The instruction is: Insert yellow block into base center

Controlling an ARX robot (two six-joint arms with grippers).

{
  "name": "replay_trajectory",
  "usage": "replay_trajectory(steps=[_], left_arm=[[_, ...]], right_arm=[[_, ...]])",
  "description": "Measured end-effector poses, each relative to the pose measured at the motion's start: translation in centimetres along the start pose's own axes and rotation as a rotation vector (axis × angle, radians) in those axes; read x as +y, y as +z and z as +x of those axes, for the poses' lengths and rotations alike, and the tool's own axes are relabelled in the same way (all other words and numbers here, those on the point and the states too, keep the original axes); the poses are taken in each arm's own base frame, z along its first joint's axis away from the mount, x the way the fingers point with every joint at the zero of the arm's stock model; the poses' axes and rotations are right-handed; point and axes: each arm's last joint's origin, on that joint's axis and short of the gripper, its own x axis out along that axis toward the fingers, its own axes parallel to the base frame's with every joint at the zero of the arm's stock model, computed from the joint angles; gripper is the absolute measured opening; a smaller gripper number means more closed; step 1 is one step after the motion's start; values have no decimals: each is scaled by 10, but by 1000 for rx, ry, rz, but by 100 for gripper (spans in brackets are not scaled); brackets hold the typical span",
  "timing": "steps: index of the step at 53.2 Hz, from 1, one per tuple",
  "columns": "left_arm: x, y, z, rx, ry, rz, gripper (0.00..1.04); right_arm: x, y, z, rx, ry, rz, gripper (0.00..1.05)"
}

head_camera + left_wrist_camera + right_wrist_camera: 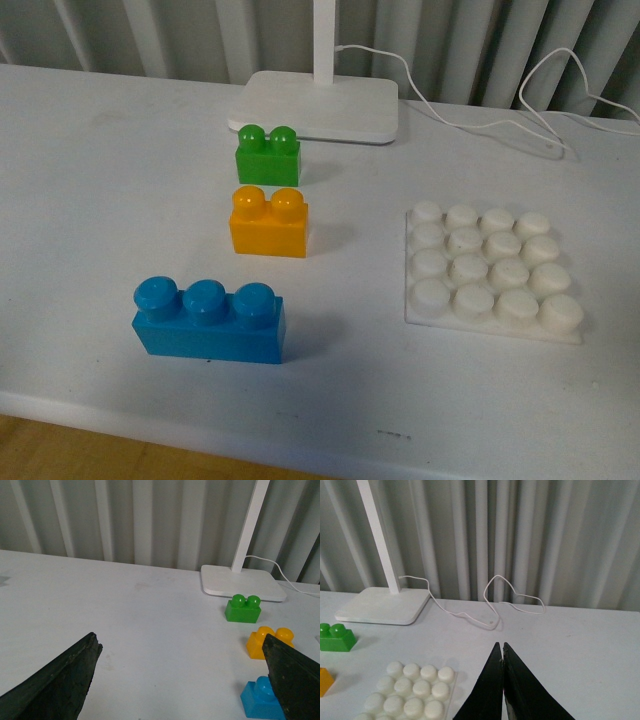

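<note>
Left hand [179,640] stood open, right hand [500,649] closed empty; desk [100,200] held one yellow block [268,228], one green block [267,158], one blue block [208,325], one base [412,316].

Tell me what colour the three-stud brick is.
The three-stud brick is blue, clearest in the front view.
</note>
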Motion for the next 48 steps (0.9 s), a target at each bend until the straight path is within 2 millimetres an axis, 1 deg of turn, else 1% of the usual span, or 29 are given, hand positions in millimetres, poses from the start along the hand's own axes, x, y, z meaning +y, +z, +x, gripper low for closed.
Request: replay_trajectory(steps=[11,29,33,41,45,48], left_arm=[[0,0,0,0,0,0,98],[0,0,0,0,0,0,98],[0,0,0,0,0,0,98],[0,0,0,0,0,0,98],[0,0,0,0,0,0,98],[0,0,0,0,1,0,98]], right_arm=[[0,-13,-7,5,-4,-1,1],[0,-23,-16,-1,-4,-1,1],[0,-30,-18,-5,-4,-1,1],[0,-30,-20,-9,-4,-1,1],[0,-34,-26,23,-4,-1,1],[0,-34,-29,13,-4,-1,1]])
